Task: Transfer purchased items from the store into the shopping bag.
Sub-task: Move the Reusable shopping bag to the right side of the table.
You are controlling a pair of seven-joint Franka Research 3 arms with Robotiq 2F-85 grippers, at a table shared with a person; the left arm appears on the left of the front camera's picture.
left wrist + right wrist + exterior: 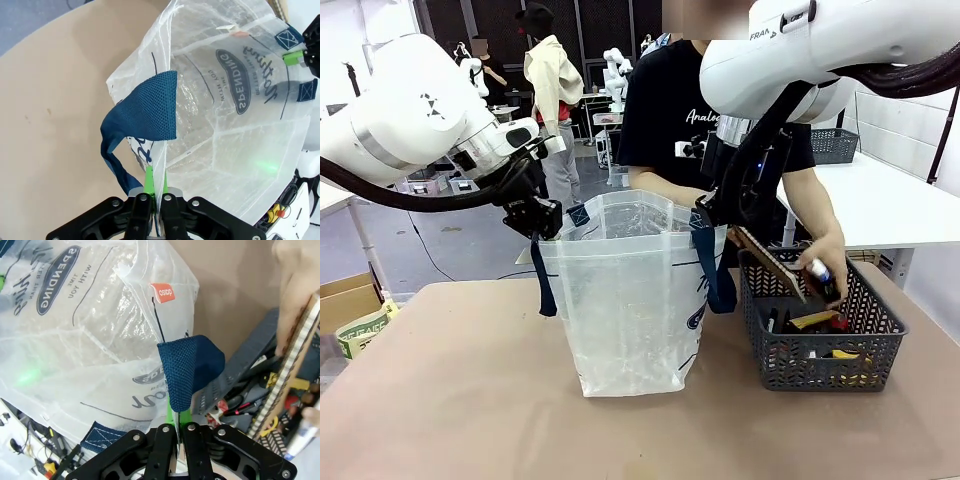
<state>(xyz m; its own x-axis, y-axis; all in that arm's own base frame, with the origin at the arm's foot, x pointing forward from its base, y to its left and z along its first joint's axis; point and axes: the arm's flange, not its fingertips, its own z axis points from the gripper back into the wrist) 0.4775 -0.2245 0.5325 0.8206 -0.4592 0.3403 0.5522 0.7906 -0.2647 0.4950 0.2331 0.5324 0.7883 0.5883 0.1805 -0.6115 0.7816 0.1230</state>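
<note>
Left gripper [155, 176]: jaws together, pinching the thin rim of the shopping bag [630, 310] just beside a navy strap [145, 107].
Right gripper [176, 421]: clamped the same way on the opposite rim, at the foot of the other strap [189, 365].
Shopping bag: stands on the tan table [440, 400], its mouth stretched open between the two arms. It looks empty to me.
Store basket [800, 362]: just beside the bag on the robot's right, with the purchased items [820, 325] inside.
Person's hand [825, 262]: down in the basket, closed on something small.
Materials: the bag is crinkly translucent film, soft and shapeless on its own. The straps are coarse woven webbing. The basket is stiff dark lattice plastic, and an orange tag [162, 291] is sewn at the bag's seam.
Risk, slipping: the film is slick and thin, so a heavy drop could tug it out from between the pads.
Risk, sagging: if either arm drifts inward the mouth would fold shut and items would land on the table.
Risk, tearing: pulling the arms apart too hard may rip the rim at the seams.
</note>
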